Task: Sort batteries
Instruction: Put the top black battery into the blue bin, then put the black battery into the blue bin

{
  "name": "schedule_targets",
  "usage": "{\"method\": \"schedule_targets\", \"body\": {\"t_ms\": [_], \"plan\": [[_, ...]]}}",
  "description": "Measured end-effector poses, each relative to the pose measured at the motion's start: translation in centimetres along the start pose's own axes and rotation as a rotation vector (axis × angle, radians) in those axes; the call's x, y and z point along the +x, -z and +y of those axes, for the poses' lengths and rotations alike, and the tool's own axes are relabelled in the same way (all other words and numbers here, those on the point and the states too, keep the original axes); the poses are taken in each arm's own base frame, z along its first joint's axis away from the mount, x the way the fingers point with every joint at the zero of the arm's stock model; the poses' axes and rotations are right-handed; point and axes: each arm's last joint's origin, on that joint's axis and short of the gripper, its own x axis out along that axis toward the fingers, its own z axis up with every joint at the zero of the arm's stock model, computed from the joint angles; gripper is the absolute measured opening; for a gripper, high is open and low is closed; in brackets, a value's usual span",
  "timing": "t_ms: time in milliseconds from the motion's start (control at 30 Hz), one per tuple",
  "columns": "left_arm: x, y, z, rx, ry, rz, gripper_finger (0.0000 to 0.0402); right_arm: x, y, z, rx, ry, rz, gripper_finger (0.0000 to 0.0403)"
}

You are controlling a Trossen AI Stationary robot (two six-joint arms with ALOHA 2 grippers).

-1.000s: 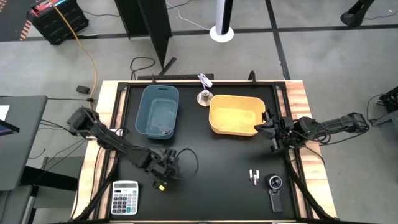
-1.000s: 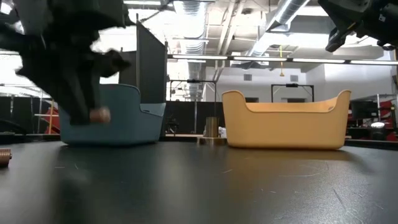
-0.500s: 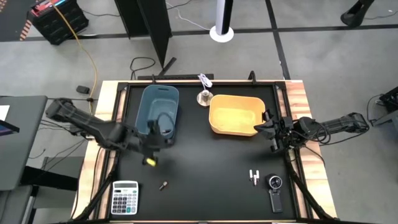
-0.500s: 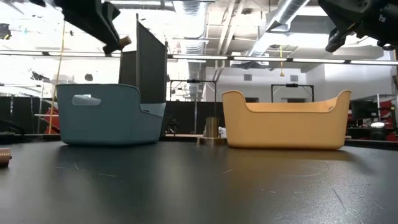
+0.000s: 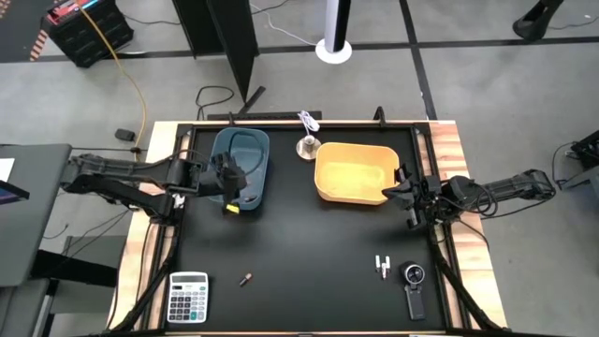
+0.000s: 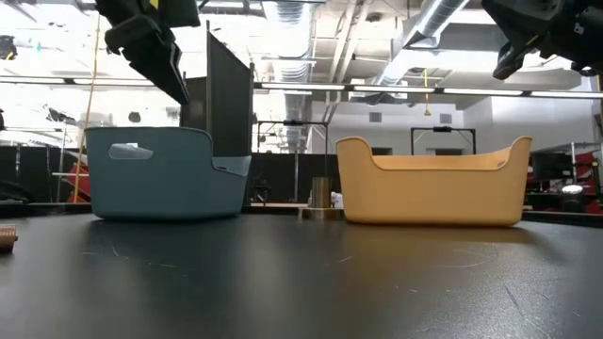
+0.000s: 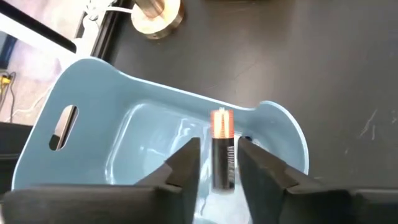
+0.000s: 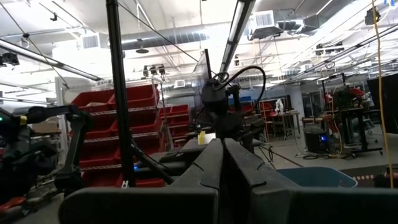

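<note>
My left gripper (image 5: 229,192) (image 7: 219,146) hovers over the near end of the blue bin (image 5: 241,167) (image 7: 143,137), shut on a dark battery (image 7: 222,163) with an orange end. Another dark battery (image 5: 246,278) lies on its side on the black table, near the calculator. Three white batteries (image 5: 381,266) lie side by side on the table's near right. My right gripper (image 5: 412,201) (image 8: 222,149) waits, shut, at the right edge beside the yellow bin (image 5: 353,172). My left gripper pinches the battery's dark body (image 7: 224,171) between its two fingers, coming from above. The battery lies along the fingers, and its orange end (image 7: 221,122) sticks out past the fingertips. It hangs clear above the inside of the blue bin.
A grey-white calculator (image 5: 189,298) sits at the near left corner. A black handheld gadget with a round dial (image 5: 415,285) lies near the white batteries. A small brass-coloured round piece (image 5: 306,145) stands between the bins at the far edge. The middle of the table (image 5: 318,243) is bare.
My left gripper has risen from the table's near side, by the calculator, carrying a battery up and toward the far edge until it is over the blue bin. Its arm has swung toward the far edge. One dark battery stayed on the table.
</note>
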Motion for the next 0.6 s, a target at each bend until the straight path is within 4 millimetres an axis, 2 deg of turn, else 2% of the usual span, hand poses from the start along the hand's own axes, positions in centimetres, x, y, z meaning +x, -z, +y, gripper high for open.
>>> {"method": "schedule_targets", "body": {"t_ms": [167, 267, 600], "plan": [[0.0, 0.0, 0.0, -0.002, -0.002, 0.001, 0.0158, 0.0, 0.0, 0.0, 0.000, 0.000, 0.000, 0.0033], [-0.2, 0.0, -0.5, -0.005, 0.064, -0.002, 0.0172, 0.0, 0.0, 0.0, 0.000, 0.000, 0.000, 0.0033], [-2.9, 0.5, -5.5, 0.081, 0.334, -0.048, 0.0154, 0.0, 0.1, 0.0, -0.001, 0.001, 0.009, 0.0033]]}}
